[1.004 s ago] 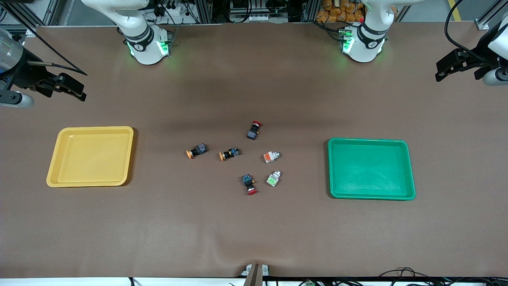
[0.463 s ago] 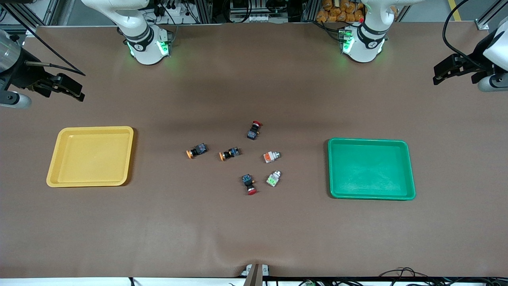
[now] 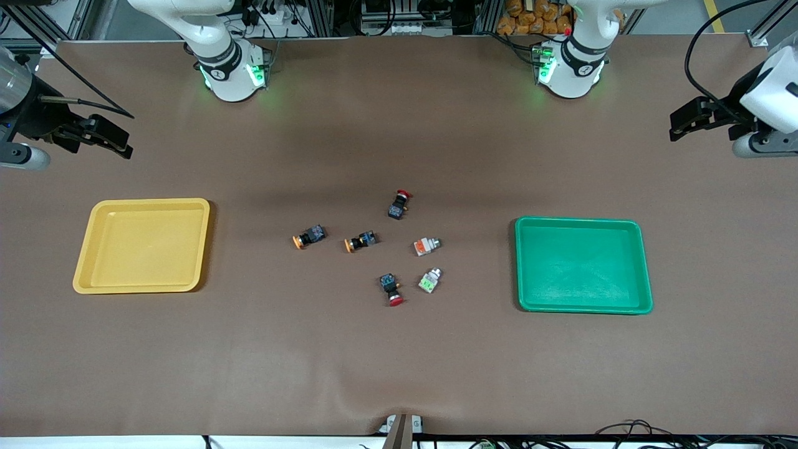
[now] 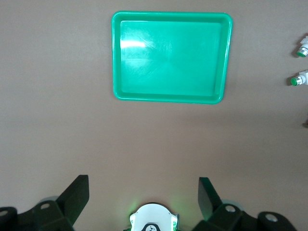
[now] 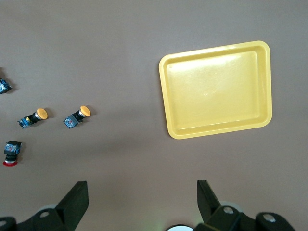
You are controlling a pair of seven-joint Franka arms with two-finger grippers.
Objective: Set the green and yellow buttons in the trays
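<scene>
The yellow tray lies toward the right arm's end of the table and the green tray toward the left arm's end; both are empty. Between them lie two black buttons with orange-yellow caps, a white orange-marked button and a white green-marked button. My right gripper is open and empty, high over the table's edge near the yellow tray. My left gripper is open and empty, high over bare table near the green tray.
Two black switches with red caps lie among the buttons, one farther from the front camera and one nearer. The arm bases stand along the table's back edge. The brown mat is smooth near the front edge.
My left gripper has shifted a little toward the middle of the table. My right gripper has barely moved. Buttons and trays lie as before.
</scene>
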